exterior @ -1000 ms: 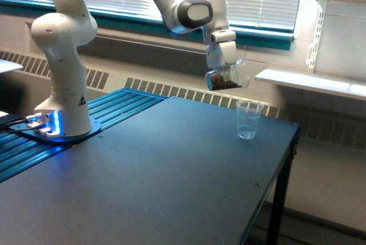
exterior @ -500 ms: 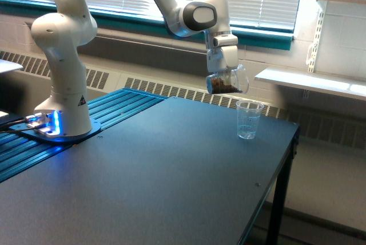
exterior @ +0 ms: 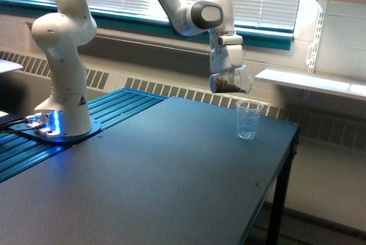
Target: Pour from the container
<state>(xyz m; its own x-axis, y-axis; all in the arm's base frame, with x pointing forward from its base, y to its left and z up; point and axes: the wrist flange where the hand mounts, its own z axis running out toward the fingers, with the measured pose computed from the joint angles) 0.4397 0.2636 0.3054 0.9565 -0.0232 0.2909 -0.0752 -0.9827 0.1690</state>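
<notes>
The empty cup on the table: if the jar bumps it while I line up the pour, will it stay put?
Probably not. The cup looks like thin clear plastic with nothing in it, so it is likely very light and would slide on the smooth dark table. It is taller than wide and narrows toward its base, so a knock near the rim could tip it. The jar hangs close above it.
</notes>
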